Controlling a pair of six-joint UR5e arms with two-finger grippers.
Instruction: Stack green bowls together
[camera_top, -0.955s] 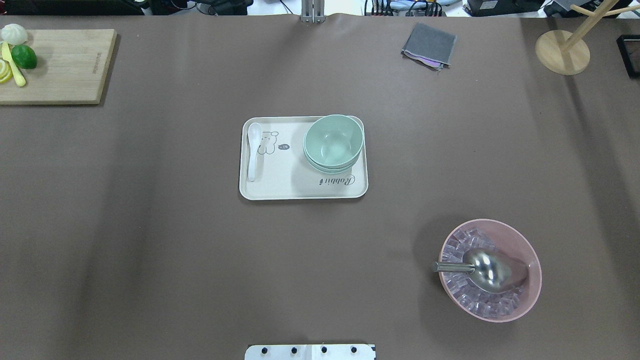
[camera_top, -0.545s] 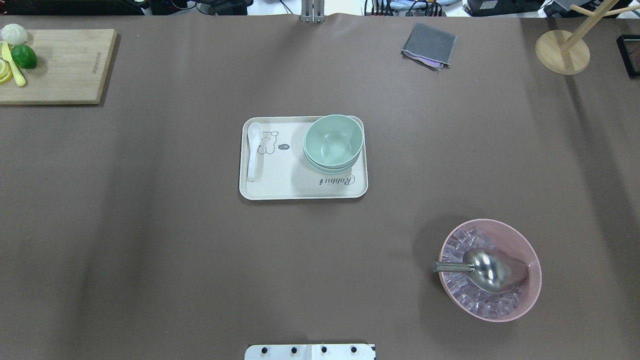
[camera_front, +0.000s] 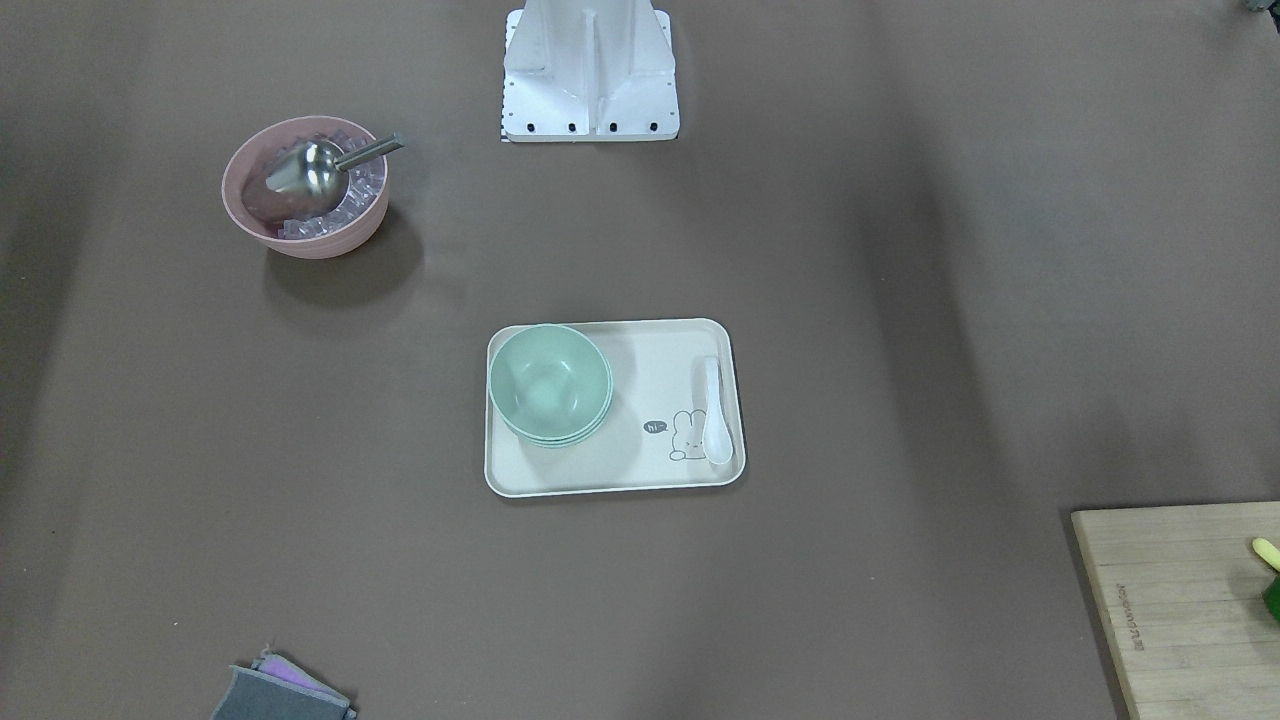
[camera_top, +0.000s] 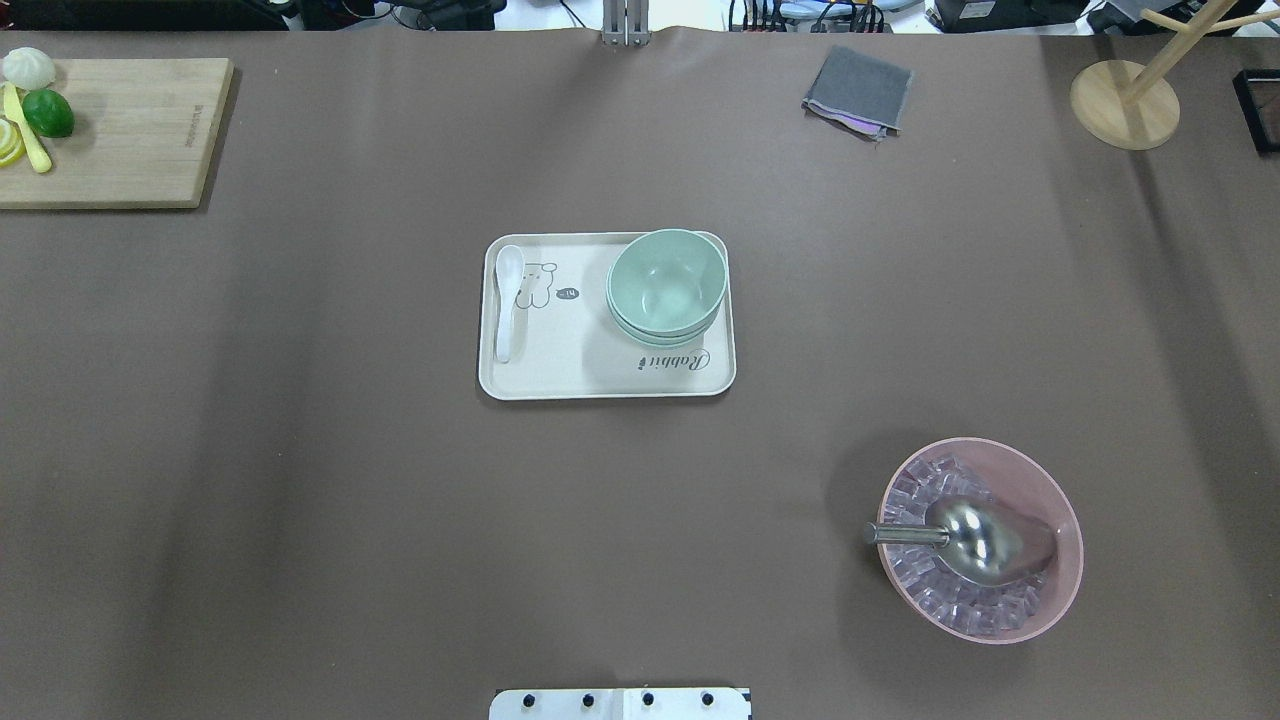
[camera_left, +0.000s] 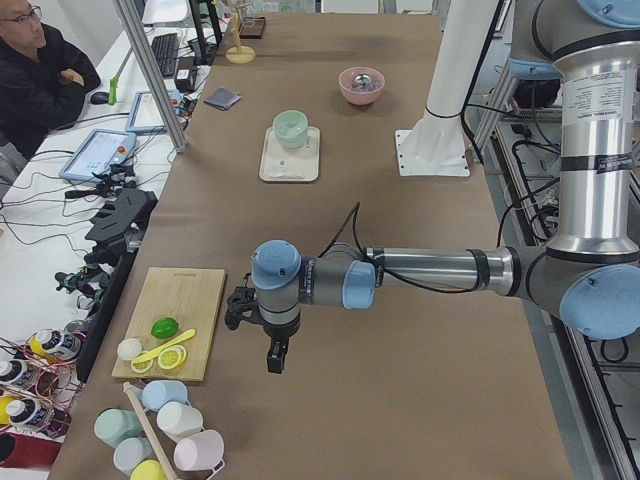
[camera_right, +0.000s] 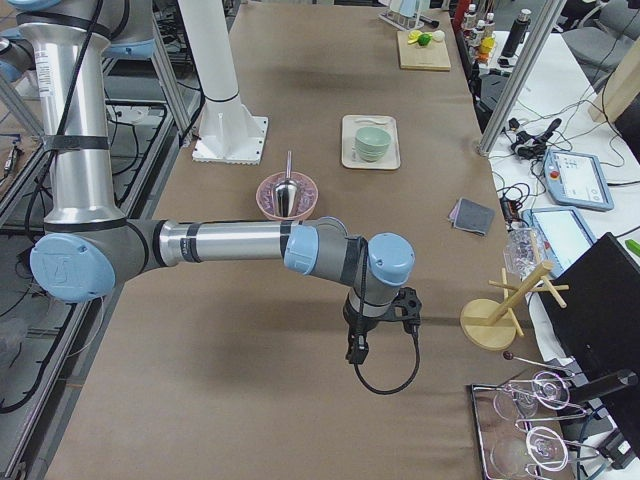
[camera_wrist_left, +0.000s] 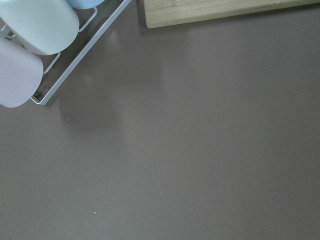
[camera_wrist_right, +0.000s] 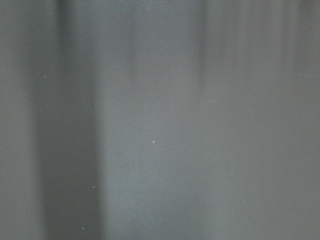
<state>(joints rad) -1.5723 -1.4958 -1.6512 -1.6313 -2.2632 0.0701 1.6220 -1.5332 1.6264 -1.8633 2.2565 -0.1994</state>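
Observation:
The green bowls (camera_top: 665, 285) sit nested in one stack at the right end of a cream tray (camera_top: 560, 375) in the middle of the table. They also show in the front-facing view (camera_front: 550, 385). Neither gripper is in the overhead or front-facing view. My left gripper (camera_left: 272, 355) shows only in the exterior left view, high over the table by the cutting board, far from the bowls. My right gripper (camera_right: 355, 350) shows only in the exterior right view, near the wooden stand. I cannot tell whether either is open or shut.
A white spoon (camera_top: 507, 300) lies on the tray's left end. A pink bowl (camera_top: 1065, 580) with ice and a metal scoop stands front right. A cutting board (camera_top: 120, 130) with fruit, a grey cloth (camera_top: 858, 90) and a wooden stand (camera_top: 1125, 103) lie along the far side.

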